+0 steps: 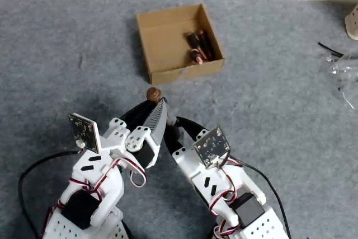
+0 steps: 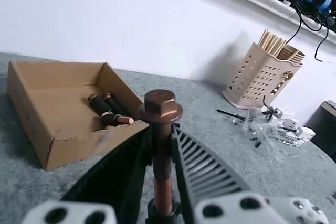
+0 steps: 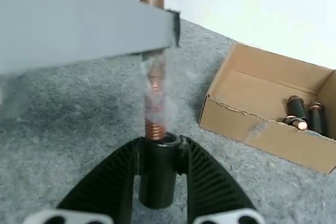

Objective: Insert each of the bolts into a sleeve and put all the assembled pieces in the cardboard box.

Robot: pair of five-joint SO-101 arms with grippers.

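The bolt (image 2: 162, 109) stands upright, head up, its shaft clamped between the left gripper's (image 2: 161, 140) fingers. Its threaded end sits just inside the mouth of the black sleeve (image 3: 157, 177), which the right gripper (image 3: 159, 146) pinches from both sides well above the grey mat (image 1: 61, 54). This pair looks only partly joined, with most of the shaft left to push down, then the carry to the cardboard box (image 1: 184, 73). A few assembled pieces (image 1: 198, 46) lie inside it against one side wall, leaving bare floor beside them. The box stands near, just beyond the grippers, with low walls to clear. Clear plastic scraps (image 1: 340, 65) lie well apart.
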